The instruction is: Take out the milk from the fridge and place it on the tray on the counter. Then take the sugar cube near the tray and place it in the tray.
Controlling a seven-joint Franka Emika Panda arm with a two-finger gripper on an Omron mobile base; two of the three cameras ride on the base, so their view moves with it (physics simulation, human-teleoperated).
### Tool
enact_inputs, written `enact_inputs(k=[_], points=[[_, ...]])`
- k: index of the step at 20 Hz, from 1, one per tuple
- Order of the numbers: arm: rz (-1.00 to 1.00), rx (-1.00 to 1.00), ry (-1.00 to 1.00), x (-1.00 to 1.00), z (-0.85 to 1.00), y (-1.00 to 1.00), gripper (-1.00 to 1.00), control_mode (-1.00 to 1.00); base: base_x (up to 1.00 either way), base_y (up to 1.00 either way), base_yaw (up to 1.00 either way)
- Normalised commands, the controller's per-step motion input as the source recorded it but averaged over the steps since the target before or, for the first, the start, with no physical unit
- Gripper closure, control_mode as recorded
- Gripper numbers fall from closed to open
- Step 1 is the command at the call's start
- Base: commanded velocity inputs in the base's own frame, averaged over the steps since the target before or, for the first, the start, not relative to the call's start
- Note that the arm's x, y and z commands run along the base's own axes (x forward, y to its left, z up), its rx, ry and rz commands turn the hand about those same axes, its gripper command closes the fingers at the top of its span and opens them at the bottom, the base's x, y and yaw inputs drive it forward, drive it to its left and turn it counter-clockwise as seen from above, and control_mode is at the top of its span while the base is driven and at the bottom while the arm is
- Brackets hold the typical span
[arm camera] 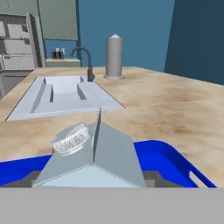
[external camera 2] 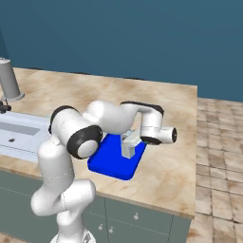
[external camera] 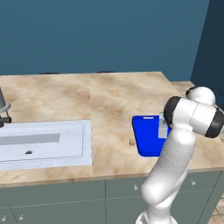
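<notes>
My claw point(external camera 2: 129, 142) was clamped on the milk point(external camera 2: 128, 148), holding the carton upright over the blue tray point(external camera 2: 110, 166). From the camera on my hand I looked forward past its gabled top and white screw cap point(arm camera: 70, 139), the tray's rim curving just beyond it. Whether the carton's base already touched the tray floor I could not tell; my own arm hid that. To finish this step well, I judged I should lower it straight, keep it vertical, and let go only once it stood flat and well inside the rim, since a tilted release could topple it. Just beside the tray's left edge on the counter point(external camera: 113, 96) sat the sugar cube point(external camera: 131, 142), not yet moved. Farther off lay the white sink point(external camera: 43, 144) and a grey cylinder point(arm camera: 113, 56).
</notes>
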Motion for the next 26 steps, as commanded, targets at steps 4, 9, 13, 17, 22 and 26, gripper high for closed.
enact_inputs(k=[4,9,13,17,22,26], points=[[0.09,0.02,-0.03,0.08,-0.46,-0.18,1.0,-1.0,0.0,0.0,0.0],[0.08,0.0,-0.11,0.0,-0.54,-0.01,-1.0,-1.0,0.0,0.0,0.0],[0.01,-0.03,-0.08,0.0,-0.18,0.02,-1.0,-1.0,0.0,0.0,0.0],[0.0,-0.03,0.0,0.0,0.0,0.2,-1.0,-1.0,0.0,0.0,0.0],[0.0,-0.16,-0.03,-0.03,0.12,0.37,-1.0,-1.0,0.0,0.0,0.0],[0.0,-0.11,-0.1,-0.2,0.2,0.11,-1.0,-1.0,0.0,0.0,0.0]])
